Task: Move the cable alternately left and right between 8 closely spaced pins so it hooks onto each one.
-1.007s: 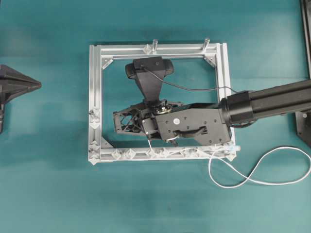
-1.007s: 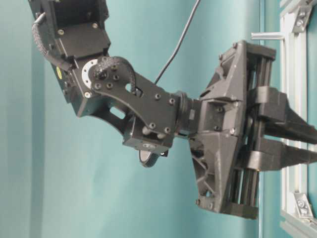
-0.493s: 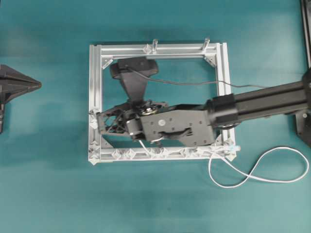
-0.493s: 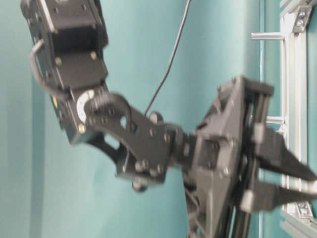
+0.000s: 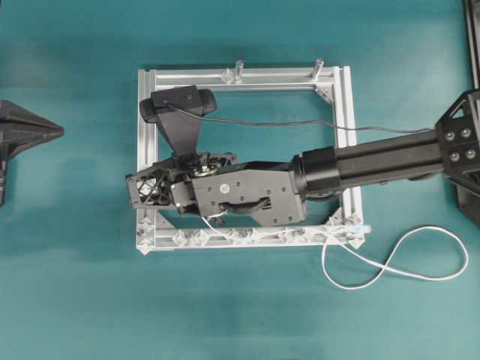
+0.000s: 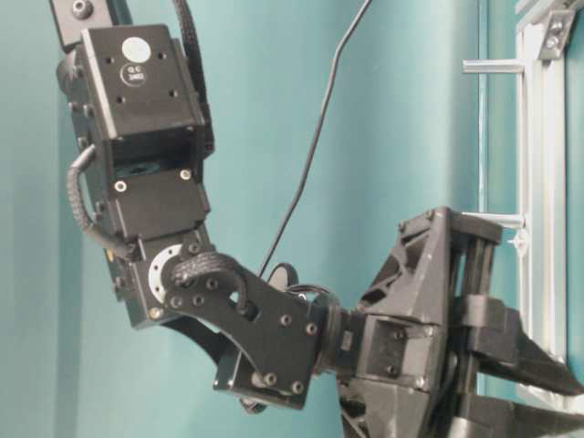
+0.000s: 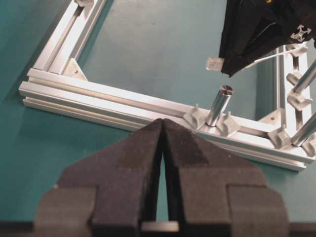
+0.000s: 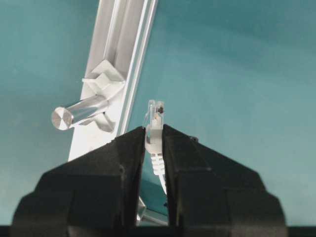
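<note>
1. Cable (image 8: 154, 143) clamped at its plug end between the right gripper (image 8: 153, 143) fingers, clear connector tip poking out just past the fingertips, ribbed white boot and cord running back between the jaws.
2. Left gripper (image 7: 163, 129) parked off the left edge of the frame in the overhead view, jaws together with only a hairline slit between them, nothing held; seen from its wrist camera, aimed at a frame rail carrying a grey post (image 7: 219, 105) just ahead of the tips.
3. Aluminium frame (image 5: 146, 135) lying flat on the teal table (image 5: 75, 300), right gripper (image 5: 139, 191) reaching across its inside to the left rail.
4. From the right wrist view, another grey post (image 8: 81, 112) on a bracket just left of the jaws, well clear of the plug.
5. Pins (image 5: 247, 235) in a row along the near rail, right of and nearer than the right jaws; cord (image 5: 212, 223) trailing from the gripper toward them, exact hooking too small to tell.
6. Farther right, loose cable looping in a figure-eight (image 5: 405, 262) on the table outside the frame's near right corner.
</note>
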`<control>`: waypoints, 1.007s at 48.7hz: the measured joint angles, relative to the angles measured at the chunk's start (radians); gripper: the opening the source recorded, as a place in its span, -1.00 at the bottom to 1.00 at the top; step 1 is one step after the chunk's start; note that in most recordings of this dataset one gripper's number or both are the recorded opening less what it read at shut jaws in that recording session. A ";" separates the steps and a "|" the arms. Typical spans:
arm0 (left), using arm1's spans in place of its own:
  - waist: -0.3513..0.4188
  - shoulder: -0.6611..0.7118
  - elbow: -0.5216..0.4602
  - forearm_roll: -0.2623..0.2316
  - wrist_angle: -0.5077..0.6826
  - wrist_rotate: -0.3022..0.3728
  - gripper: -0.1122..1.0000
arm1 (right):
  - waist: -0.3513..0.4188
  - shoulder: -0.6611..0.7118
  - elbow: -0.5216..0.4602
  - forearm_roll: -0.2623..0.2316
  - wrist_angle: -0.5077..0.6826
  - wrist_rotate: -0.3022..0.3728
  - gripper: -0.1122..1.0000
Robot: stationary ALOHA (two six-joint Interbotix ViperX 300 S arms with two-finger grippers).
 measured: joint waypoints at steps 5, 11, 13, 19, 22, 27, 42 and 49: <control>0.000 0.000 0.002 0.002 -0.005 0.000 -0.70 | 0.005 0.000 -0.006 0.008 0.005 0.000 -0.56; 0.000 0.000 0.009 0.000 -0.011 0.000 -0.70 | 0.020 0.002 -0.008 0.011 0.006 0.005 -0.56; 0.000 0.000 0.012 0.002 -0.014 0.000 -0.70 | 0.026 0.000 -0.009 0.014 0.006 0.005 -0.56; 0.000 0.000 0.012 0.002 -0.020 0.000 -0.70 | 0.043 0.000 -0.009 0.023 0.006 0.008 -0.56; 0.000 0.000 0.014 0.002 -0.020 0.000 -0.70 | 0.051 0.000 -0.009 0.026 0.008 0.008 -0.56; 0.000 0.000 0.014 0.000 -0.020 0.000 -0.70 | 0.058 0.002 -0.011 0.028 0.005 0.008 -0.56; 0.000 0.000 0.014 0.000 -0.020 0.000 -0.70 | 0.083 0.021 -0.052 0.037 0.003 0.006 -0.56; 0.000 0.000 0.014 0.002 -0.021 0.000 -0.70 | 0.094 0.037 -0.069 0.049 0.003 0.006 -0.56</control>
